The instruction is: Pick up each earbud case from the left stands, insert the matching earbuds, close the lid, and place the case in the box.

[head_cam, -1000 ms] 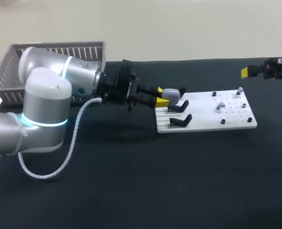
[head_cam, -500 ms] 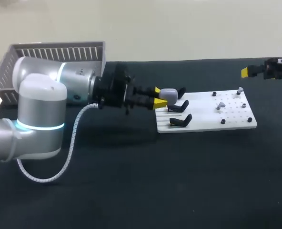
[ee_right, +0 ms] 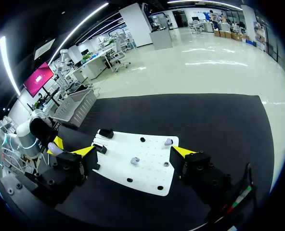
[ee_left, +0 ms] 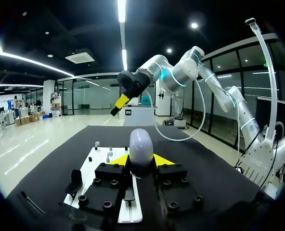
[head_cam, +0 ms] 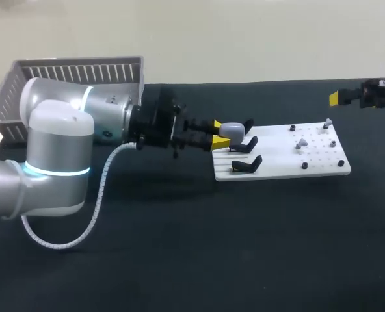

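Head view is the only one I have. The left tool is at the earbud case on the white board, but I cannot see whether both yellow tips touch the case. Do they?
Observer: Yes. In the left wrist view the left tool has one yellow tip against each side of the earbud case, which stands upright between them.
Operator: Thank you. Of the right tool I see only one yellow tip. Is it holding something?
Observer: No. In the right wrist view the right tool is open, its two tips far apart with nothing held between them, and it faces the white board.
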Controlling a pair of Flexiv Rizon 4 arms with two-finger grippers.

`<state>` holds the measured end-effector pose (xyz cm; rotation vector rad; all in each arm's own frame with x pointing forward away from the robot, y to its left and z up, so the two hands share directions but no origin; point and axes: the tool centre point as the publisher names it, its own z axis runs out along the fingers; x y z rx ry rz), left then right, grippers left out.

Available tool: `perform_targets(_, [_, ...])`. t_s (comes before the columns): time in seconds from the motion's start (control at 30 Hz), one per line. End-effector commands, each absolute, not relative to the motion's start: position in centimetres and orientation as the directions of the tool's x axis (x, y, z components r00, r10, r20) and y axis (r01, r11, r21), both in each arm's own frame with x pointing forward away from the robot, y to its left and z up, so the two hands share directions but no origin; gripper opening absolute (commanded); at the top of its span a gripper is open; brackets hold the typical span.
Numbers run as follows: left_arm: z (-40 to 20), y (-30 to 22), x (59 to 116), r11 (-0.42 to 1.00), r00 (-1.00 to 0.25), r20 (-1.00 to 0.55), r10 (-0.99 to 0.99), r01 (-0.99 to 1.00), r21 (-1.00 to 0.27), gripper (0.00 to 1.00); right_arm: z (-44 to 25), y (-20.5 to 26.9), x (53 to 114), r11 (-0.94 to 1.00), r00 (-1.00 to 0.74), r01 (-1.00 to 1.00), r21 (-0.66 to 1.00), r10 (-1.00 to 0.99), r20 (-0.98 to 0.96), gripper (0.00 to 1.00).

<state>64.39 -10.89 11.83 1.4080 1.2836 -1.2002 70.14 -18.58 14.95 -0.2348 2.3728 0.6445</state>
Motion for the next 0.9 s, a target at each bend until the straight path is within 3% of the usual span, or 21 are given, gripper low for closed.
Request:
perform_targets(0.03, [11.7, -10.9, 64.4, -0.097, 0.008, -0.987, 0.163, 0.995, -0.008, 0.00, 15.0, -18.6, 70.1, 0.863, -0.767, -0.325, 0.387, -0.001, -0.642, 1.00])
perform_targets(0.47, [11.7, -10.9, 64.4, -0.097, 0.008, -0.987, 0.163, 0.995, -0.008, 0.00, 15.0, -18.6, 70.1, 0.863, -0.767, -0.325, 0.387, -0.001, -0.642, 1.00])
perform_targets(0.9, [11.7, -10.9, 64.4, -0.097, 0.008, -0.987, 0.163, 0.995, -0.008, 0.00, 17.3, -14.3, 64.0, 0.855, -0.736, -0.417, 0.309, -0.117, -0.667, 1.00])
